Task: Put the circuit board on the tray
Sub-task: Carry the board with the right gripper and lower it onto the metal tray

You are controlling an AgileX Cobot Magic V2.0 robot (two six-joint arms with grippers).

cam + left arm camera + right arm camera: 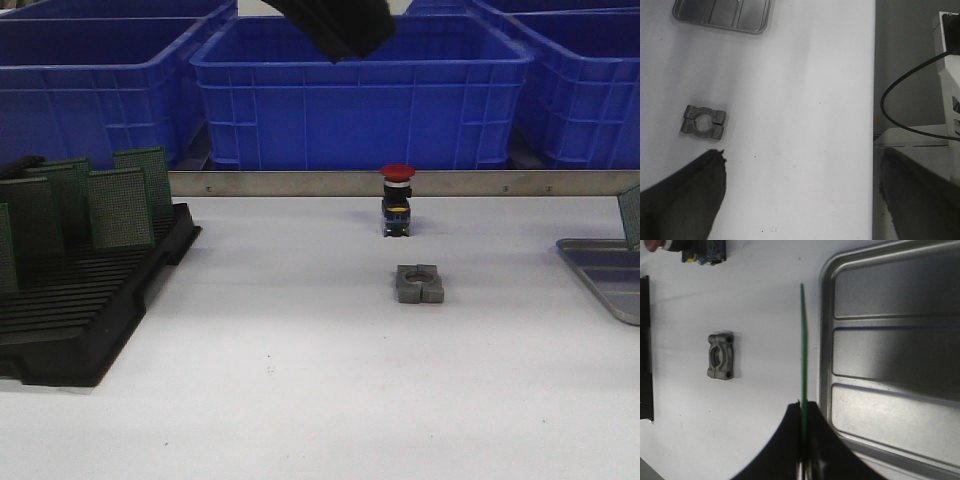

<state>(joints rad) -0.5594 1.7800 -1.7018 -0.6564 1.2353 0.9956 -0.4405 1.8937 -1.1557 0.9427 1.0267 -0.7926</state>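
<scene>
Right end effector (803, 460) grips the circuit board (803, 345) edge-on, just beside the tray (890, 355) rim; left end effector (800, 200) is wide.

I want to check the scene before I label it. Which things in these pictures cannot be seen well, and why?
- Tray: front view, cut off by the right edge; wrist views also cut it.
- Circuit board: right wrist view shows it edge-on, so its face is hidden; front view shows only a corner.
- Right gripper: front view does not show it.
- Left gripper: left wrist view shows only dark blurred fingers.
- Rack: cut off at the left.
</scene>
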